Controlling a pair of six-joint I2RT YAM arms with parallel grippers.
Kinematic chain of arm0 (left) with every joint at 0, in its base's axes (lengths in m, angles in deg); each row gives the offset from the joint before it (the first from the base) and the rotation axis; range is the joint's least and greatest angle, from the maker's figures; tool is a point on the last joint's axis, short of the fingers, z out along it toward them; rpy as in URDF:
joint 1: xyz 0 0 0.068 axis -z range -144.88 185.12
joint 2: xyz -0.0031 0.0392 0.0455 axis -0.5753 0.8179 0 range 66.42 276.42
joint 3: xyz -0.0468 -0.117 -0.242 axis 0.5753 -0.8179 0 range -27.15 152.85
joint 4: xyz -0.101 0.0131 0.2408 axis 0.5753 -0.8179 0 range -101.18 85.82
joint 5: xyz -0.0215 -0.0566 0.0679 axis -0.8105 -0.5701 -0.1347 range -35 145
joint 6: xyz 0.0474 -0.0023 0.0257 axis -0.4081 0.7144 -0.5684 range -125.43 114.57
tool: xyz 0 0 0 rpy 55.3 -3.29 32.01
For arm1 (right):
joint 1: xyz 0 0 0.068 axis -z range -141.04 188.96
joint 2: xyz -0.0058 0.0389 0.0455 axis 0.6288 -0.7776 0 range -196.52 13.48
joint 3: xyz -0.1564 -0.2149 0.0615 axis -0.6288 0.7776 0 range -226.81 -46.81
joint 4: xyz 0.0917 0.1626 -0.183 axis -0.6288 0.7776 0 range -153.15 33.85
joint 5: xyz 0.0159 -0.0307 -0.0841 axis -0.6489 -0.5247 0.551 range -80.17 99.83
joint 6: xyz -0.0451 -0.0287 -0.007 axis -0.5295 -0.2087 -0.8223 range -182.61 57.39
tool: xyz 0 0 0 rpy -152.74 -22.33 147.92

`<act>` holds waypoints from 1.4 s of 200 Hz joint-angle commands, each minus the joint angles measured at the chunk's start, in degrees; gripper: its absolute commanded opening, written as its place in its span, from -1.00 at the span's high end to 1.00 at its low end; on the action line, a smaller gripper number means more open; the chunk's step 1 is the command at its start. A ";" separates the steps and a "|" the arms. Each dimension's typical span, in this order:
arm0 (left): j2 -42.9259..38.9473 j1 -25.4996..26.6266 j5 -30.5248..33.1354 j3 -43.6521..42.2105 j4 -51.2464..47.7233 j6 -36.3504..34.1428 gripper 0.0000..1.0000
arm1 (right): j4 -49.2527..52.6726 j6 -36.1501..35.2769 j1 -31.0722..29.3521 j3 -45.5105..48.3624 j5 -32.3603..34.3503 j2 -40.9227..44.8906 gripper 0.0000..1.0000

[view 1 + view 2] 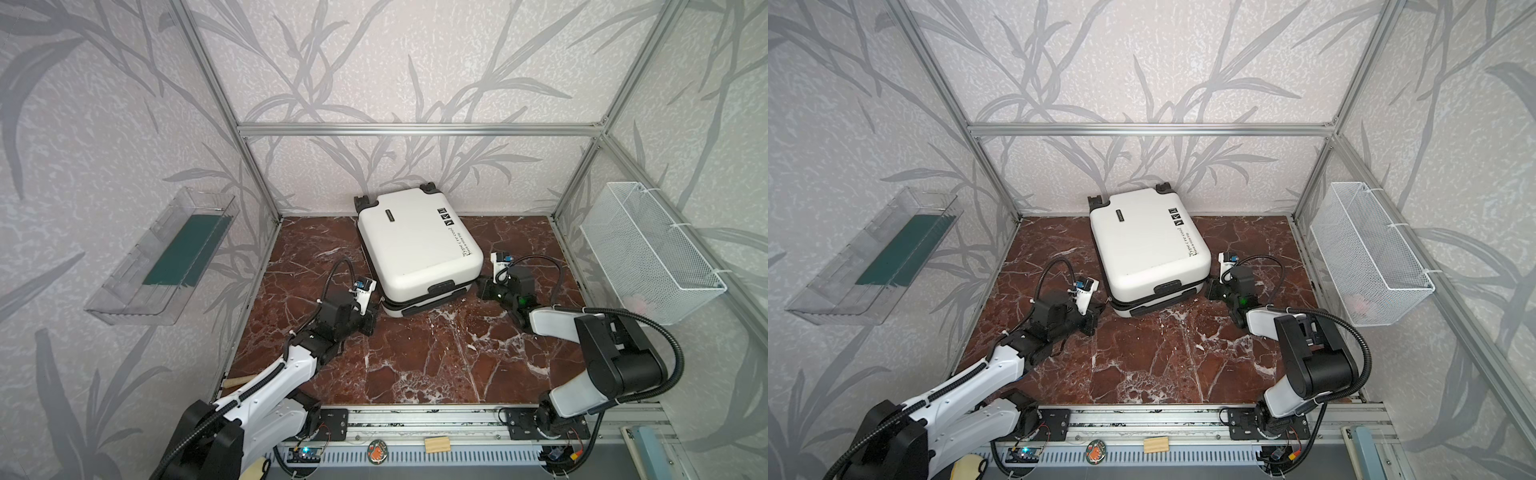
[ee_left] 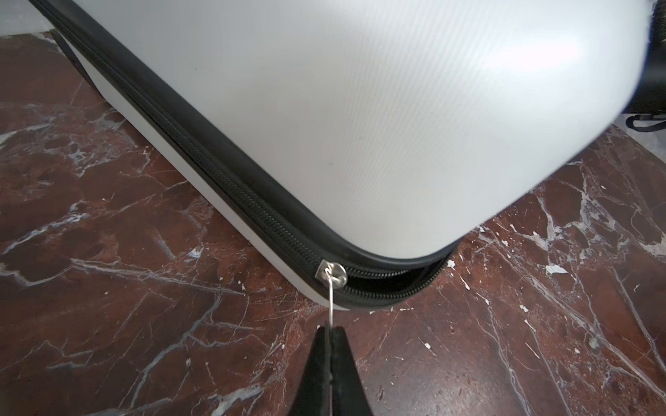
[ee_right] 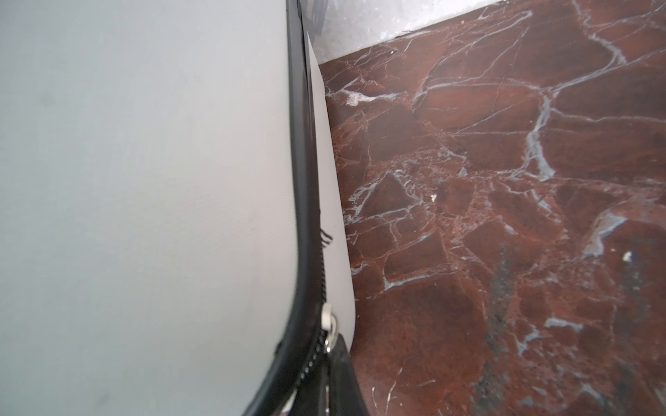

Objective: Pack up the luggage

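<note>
My white hard-shell suitcase (image 1: pixel 415 245) lies flat on the bench (image 1: pixel 415 365) at the middle of the far edge, wheels toward the back wall. At its near-left corner my left claw (image 2: pixel 329 333) is clenched on the thin zipper pull (image 2: pixel 330 299). My right claw (image 3: pixel 338 360) is clenched at the near-right corner, against the other slider (image 3: pixel 327 315). I cannot tell whether it grips that one.

Luggage (image 1: pixel 415 245) lid, black script line (image 1: pixel 461 243) along 3 o'clock edge, reads roughly "Type re cool", smaller line beside it unreadable, three tick-box icons (image 1: pixel 444 216) at 1 o'clock, black nameplate (image 1: pixel 390 214) at 11 o'clock, illegible.
</note>
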 commanded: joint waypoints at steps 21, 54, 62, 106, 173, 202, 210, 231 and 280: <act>0.37 0.12 0.60 -0.46 3.27 0.44 1.00 | 5.33 -1.82 -3.09 0.44 -1.50 4.25 1.00; 1.63 0.08 2.34 -0.56 5.41 0.45 1.00 | 10.62 -3.92 -5.95 1.85 -0.82 9.43 1.00; 1.77 0.12 2.77 -0.56 5.81 0.34 1.00 | 11.68 -4.01 -6.17 2.27 -0.99 10.60 1.00; 2.82 0.06 5.80 -0.45 7.20 -0.85 1.00 | 15.95 -5.36 -7.26 4.01 -2.11 14.93 1.00; 3.13 -0.03 5.96 -0.42 7.86 -1.50 1.00 | 12.81 -9.83 -13.00 8.04 -5.08 16.94 1.00; 2.95 -0.01 6.06 -0.54 7.77 -1.56 1.00 | 6.45 -9.46 -14.61 10.52 -5.76 16.55 1.00; 3.03 0.03 6.05 -0.62 7.86 -1.57 1.00 | 4.04 -9.18 -15.06 11.34 -5.97 16.26 1.00; 3.15 -0.03 5.93 -0.56 7.82 -1.56 1.00 | -2.02 -9.18 -17.96 14.45 -2.70 17.02 1.00; 2.86 -0.02 6.29 -0.27 6.81 -2.17 1.00 | -0.42 -12.49 -24.04 15.82 4.58 22.20 1.00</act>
